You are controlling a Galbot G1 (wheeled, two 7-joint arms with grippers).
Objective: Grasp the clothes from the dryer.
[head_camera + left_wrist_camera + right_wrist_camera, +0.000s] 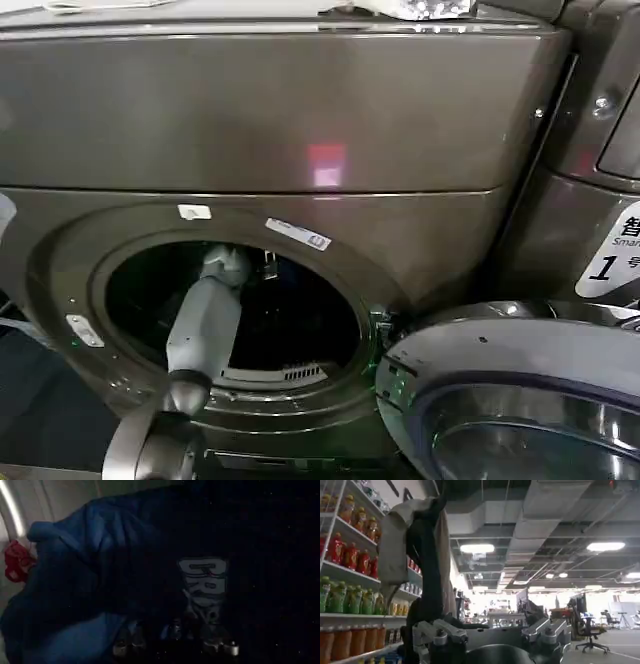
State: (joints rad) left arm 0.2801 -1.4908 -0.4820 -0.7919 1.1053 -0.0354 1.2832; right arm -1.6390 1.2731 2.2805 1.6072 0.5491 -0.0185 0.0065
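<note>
The dryer (300, 120) is a bronze-grey front-loader with its round porthole (235, 305) open. My left arm (205, 325) reaches through the porthole into the dark drum. The clothes (100, 570) are a heap of navy-blue fabric with a pale grey print (205, 580), seen in the left wrist view. My left gripper (172, 647) hangs open just in front of that fabric, its two fingers spread wide, nothing clamped between them. My right gripper (490, 630) is away from the dryer, open and empty, pointing up toward the room's ceiling.
The silver-rimmed glass door (520, 400) stands swung open at the lower right. A neighbouring machine with a white "1" sticker (612, 250) is on the right. A small red cloth (17, 562) lies beside the navy fabric. Shelves of bottles (350, 555) stand near the right gripper.
</note>
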